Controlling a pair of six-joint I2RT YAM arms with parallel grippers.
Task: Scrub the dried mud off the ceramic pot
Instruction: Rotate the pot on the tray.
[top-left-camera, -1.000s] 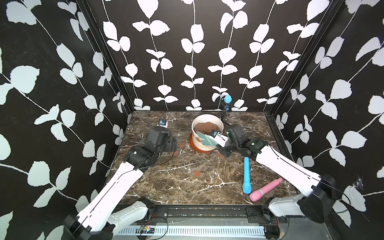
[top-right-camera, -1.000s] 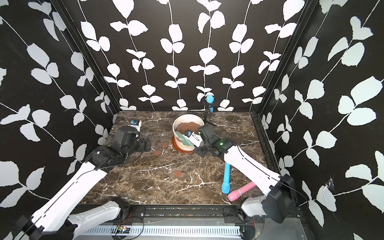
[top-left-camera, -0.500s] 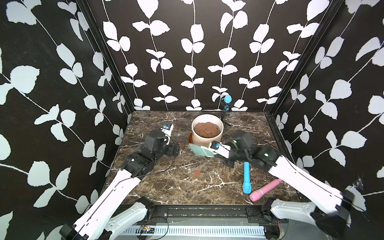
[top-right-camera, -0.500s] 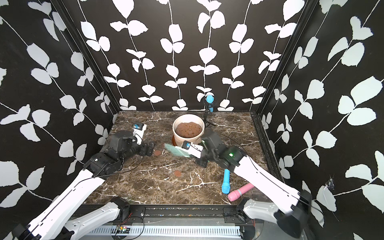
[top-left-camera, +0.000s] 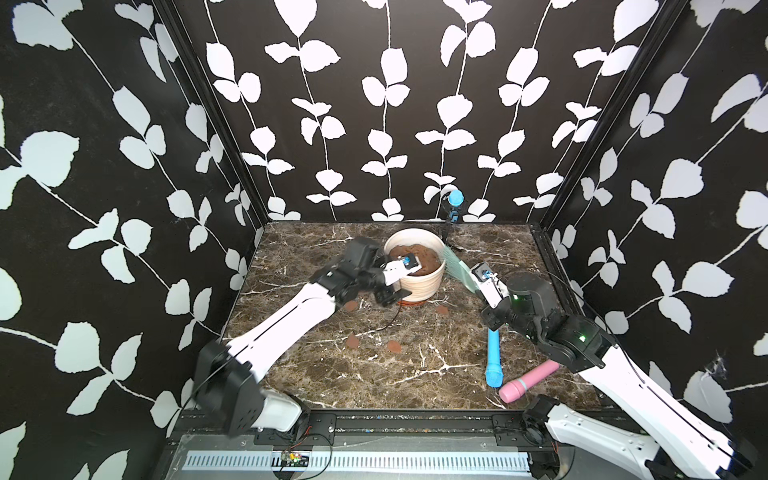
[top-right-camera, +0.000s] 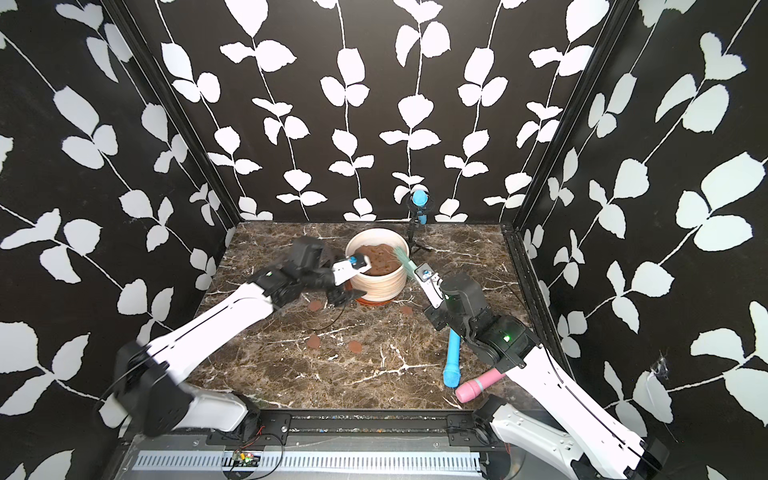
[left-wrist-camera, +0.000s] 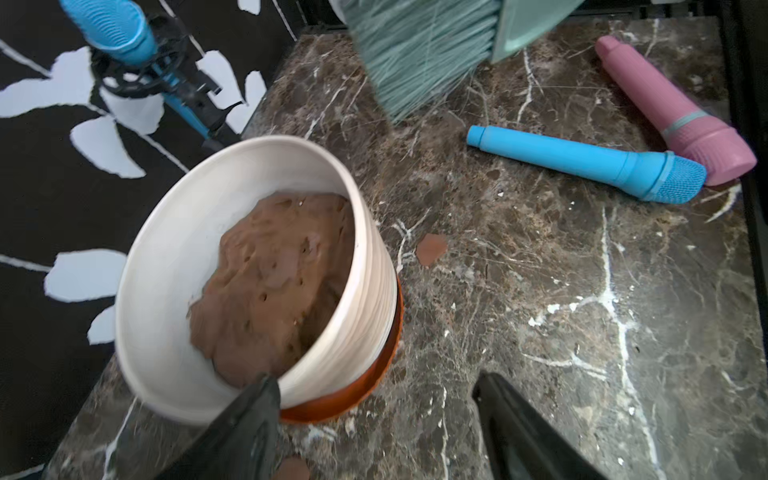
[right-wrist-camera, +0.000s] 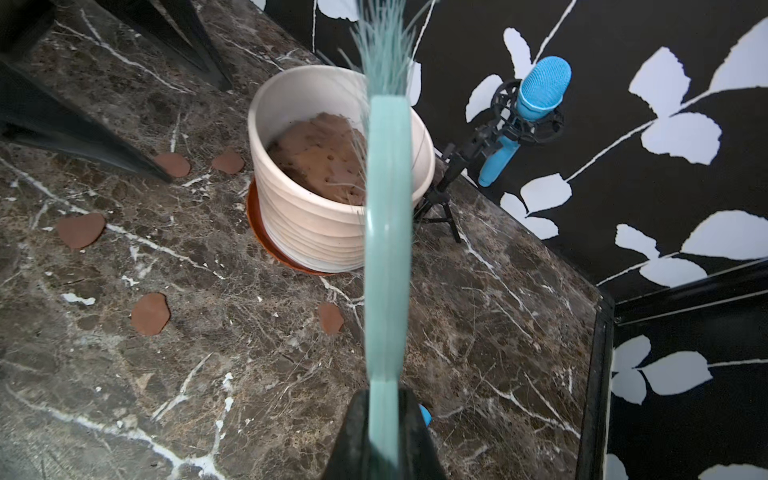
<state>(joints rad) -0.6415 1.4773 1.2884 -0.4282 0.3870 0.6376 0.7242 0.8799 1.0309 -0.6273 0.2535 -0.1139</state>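
**Ceramic pot (top-left-camera: 422, 284) upright at back centre, brush at its rim**

- Left arm reaches in from the front-left corner of the tabletop (top-left-camera: 415, 386). Left gripper (top-left-camera: 405, 279) is released, jaws spread. Both fingers hang in the air on the pot's near-left side, short of it. The gap between them is empty.
- Pot: cream, ribbed side, on an orange-brown saucer. A lumpy brown soil mass (left-wrist-camera: 274, 282) fills the inside.
- Dried mud (top-left-camera: 353, 341): small flat reddish-brown discs lying loose on the marble. One is just left of the saucer, one just right of it, and two are nearer the front, well apart from the pot. The ribbed wall that shows looks clean in both wrist views.
- Behind the pot to the right, a blue microphone on a small black stand (top-left-camera: 456, 198) is against the back wall.
- Teal brush (right-wrist-camera: 388, 249): bristles point at the pot's right rim. Contact cannot be told.
- Right gripper (right-wrist-camera: 384, 401) is clenched on the brush's flat handle.
- Front right: a blue toy microphone (top-left-camera: 493, 357) and a pink one (top-left-camera: 528, 380) lie on the tabletop, heads close together.
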